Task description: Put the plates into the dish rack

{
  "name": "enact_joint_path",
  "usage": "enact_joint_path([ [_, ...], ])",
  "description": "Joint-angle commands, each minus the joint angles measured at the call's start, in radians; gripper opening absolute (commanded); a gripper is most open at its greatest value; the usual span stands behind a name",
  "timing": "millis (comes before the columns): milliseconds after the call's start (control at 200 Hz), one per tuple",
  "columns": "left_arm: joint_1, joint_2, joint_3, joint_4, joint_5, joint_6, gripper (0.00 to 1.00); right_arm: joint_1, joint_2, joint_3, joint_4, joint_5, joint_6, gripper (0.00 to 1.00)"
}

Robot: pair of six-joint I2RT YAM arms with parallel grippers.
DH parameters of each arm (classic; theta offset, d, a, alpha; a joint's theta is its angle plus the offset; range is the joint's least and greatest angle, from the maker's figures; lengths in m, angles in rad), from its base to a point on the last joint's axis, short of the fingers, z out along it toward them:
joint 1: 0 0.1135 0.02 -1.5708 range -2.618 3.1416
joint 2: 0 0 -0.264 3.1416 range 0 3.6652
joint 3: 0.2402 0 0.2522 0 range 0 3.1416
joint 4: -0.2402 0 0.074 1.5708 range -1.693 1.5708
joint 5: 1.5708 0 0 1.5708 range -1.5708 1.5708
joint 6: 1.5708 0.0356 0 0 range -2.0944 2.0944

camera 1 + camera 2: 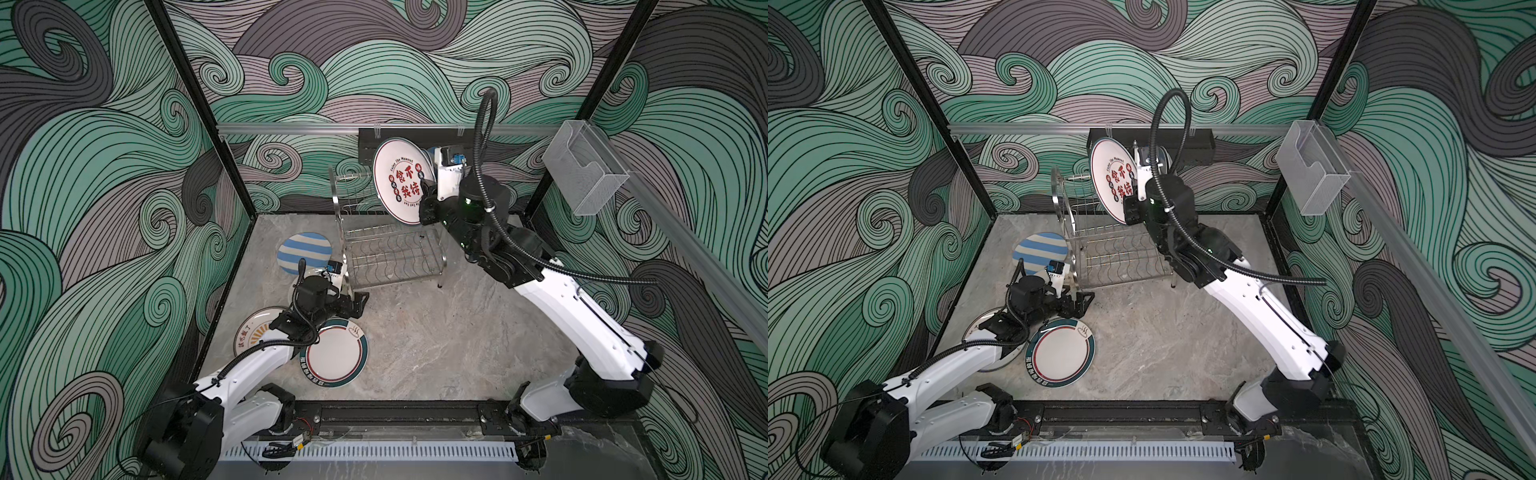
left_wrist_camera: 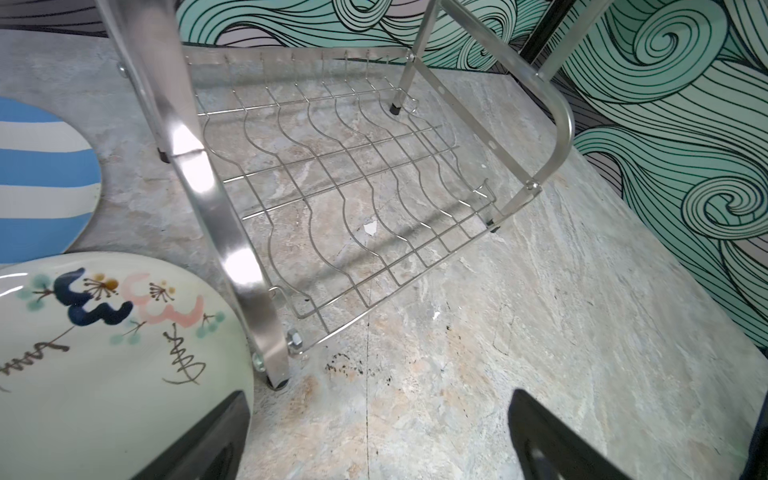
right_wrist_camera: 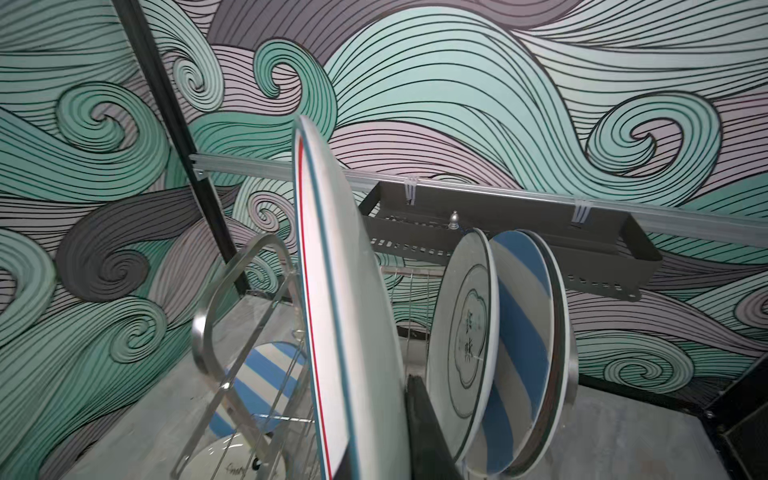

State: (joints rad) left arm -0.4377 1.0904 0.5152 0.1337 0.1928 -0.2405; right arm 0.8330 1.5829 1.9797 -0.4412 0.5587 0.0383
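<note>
Though top views mostly hide them, right wrist shows racked plates [image 3: 465, 332].

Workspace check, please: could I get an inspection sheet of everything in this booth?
Surface: marble-look tabletop.
Job's things: dish rack, lower shelf empty; upper tier holds cloud-print plate and striped plate; flat on table: second striped plate, teal-rim plate, sunburst plate, flower-painted plate.
Clutter: white fleck under rack.
Grippers: right gripper, jaws shut on lettered plate; left gripper open, empty.
Cables: black hoses along both arms.
Surroundings: wave-pattern walls, black tray, clear box.
</note>
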Motion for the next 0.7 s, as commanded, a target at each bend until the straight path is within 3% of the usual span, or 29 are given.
enact_joint_path([
  [0, 0.002, 0.008, 0.008, 0.042, 0.058, 0.035, 0.99, 0.006, 0.051, 0.098, 0.011, 0.200, -0.053, 0.00],
  [225, -0.001, 0.008, -0.005, 0.041, 0.079, 0.043, 0.99, 0.008, 0.169, 0.187, -0.017, 0.330, -0.051, 0.00],
  [695, -0.016, 0.002, -0.023, 0.060, 0.079, 0.048, 0.99, 0.003, 0.252, 0.184, 0.058, 0.423, -0.054, 0.00],
])
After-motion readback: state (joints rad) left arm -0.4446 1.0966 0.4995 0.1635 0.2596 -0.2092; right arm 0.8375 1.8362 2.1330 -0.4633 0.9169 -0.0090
